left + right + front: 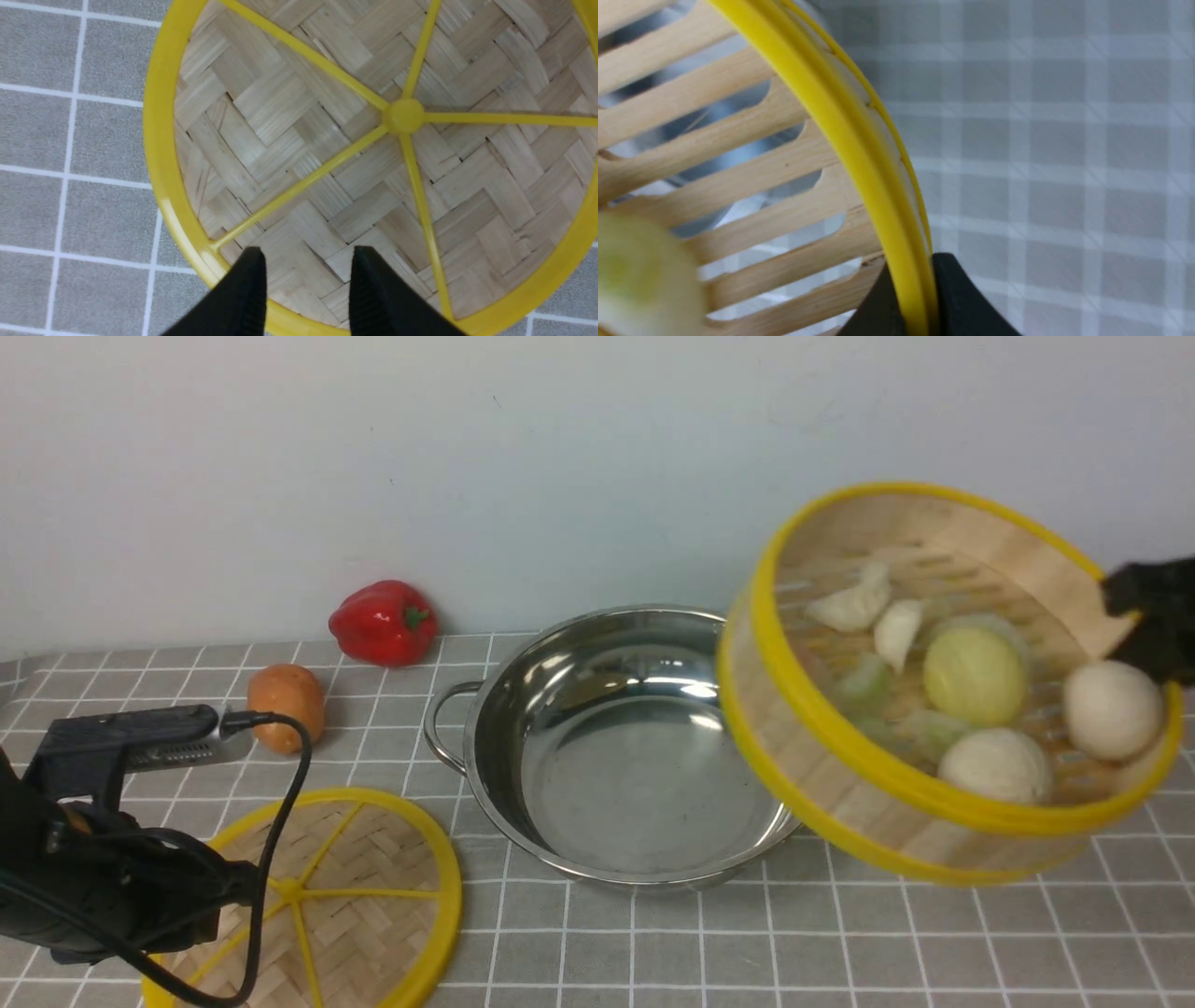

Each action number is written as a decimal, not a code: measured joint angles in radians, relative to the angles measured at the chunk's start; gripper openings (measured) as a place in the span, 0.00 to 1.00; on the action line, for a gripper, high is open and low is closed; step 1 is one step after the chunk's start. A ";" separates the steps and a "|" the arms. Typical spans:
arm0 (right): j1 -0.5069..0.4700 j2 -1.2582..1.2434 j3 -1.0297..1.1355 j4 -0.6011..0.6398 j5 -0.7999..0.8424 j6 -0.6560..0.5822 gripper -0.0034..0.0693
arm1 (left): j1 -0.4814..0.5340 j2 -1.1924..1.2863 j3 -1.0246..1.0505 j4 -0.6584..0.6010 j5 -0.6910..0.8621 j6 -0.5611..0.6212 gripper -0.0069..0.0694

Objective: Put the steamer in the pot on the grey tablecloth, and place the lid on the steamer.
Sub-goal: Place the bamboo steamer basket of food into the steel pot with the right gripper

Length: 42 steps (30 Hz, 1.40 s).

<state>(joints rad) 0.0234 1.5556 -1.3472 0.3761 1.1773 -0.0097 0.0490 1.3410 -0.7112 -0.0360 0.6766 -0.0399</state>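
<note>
The steamer (822, 756), a deep bamboo basket with a yellow rim, hangs tilted in the air at the right, its left edge over the pot's right rim. My right gripper (1125, 611) is shut on its far right wall; the right wrist view shows the gripper (917, 291) pinching the yellow rim beside the steamer's slats (738, 177). The shiny steel pot (607, 747) stands empty in the middle of the grey tablecloth (840, 943). The lid (355, 896) lies flat at the front left. My left gripper (306, 261) hovers open over the lid (327, 140), near its rim.
Buns (1111, 709) and dumplings (854, 602) lie inside the tilted steamer. A red pepper (383, 621) sits against the back wall, with a potato (287, 705) in front of it, left of the pot. The left arm's cable loops over the lid.
</note>
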 joint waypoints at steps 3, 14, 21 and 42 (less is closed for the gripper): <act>0.113 0.108 -0.132 -0.046 0.014 0.059 0.13 | 0.000 0.000 0.000 -0.002 0.000 0.000 0.41; 0.364 0.585 -0.723 -0.220 0.066 0.193 0.13 | 0.000 0.000 0.000 -0.012 0.000 0.000 0.41; 0.368 0.674 -0.788 -0.234 0.066 0.216 0.13 | 0.000 0.000 0.000 -0.031 0.000 0.000 0.41; 0.368 0.826 -0.790 -0.295 0.068 0.218 0.13 | 0.000 0.000 0.000 -0.034 -0.001 0.000 0.41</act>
<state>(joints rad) 0.3917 2.3813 -2.1370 0.0816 1.2455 0.2080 0.0490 1.3410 -0.7112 -0.0695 0.6756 -0.0399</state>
